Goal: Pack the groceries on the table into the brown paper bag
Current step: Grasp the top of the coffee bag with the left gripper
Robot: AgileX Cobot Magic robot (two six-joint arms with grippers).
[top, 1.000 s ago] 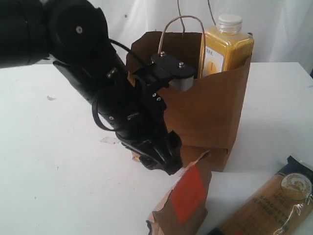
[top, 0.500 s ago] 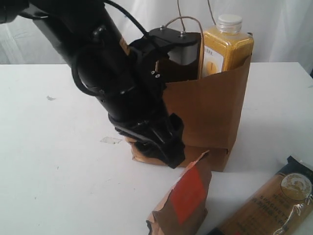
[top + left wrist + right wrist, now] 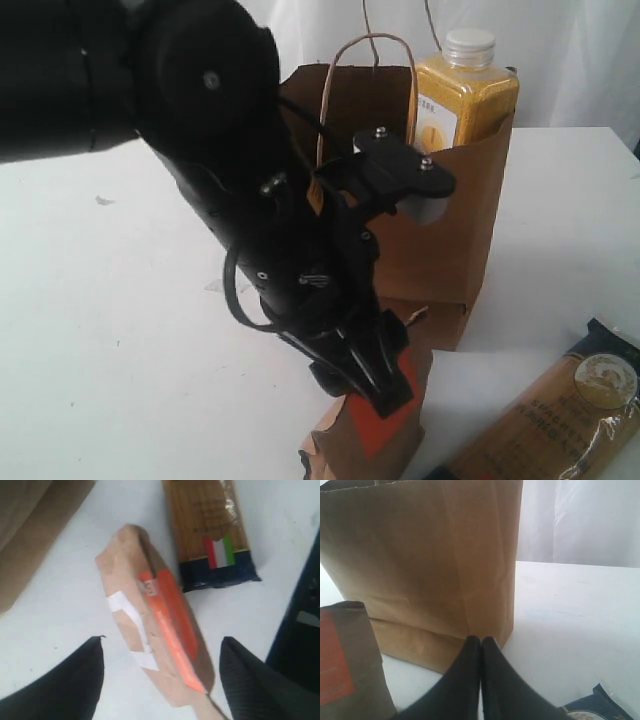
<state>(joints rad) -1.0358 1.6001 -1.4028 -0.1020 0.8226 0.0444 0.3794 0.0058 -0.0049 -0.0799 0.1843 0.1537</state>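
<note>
The brown pouch with the orange-red label (image 3: 390, 440) stands on the table (image 3: 100, 350) in front of the brown paper bag (image 3: 440, 220). My left gripper (image 3: 382, 388) hangs over the pouch's top. In the left wrist view the pouch (image 3: 155, 625) lies between the open gripper's (image 3: 162, 680) fingers (image 3: 65, 680), apart from both. The yellow white-capped bottle (image 3: 465, 95) stands inside the bag. The spaghetti packet (image 3: 560, 410) lies at the front right. My right gripper (image 3: 481, 647) is shut and empty, low beside the bag (image 3: 420, 555). It does not show in the exterior view.
The bag's twisted paper handles (image 3: 370, 45) stick up at the back. A corner of the bag (image 3: 30, 530) and the spaghetti packet (image 3: 210, 535) flank the pouch in the left wrist view. A small clear scrap (image 3: 222, 287) lies left of the bag.
My left arm has swung from the bag's front side down and to the right, ending over the pouch's top. Its jaws stay open. The right gripper has not moved.
</note>
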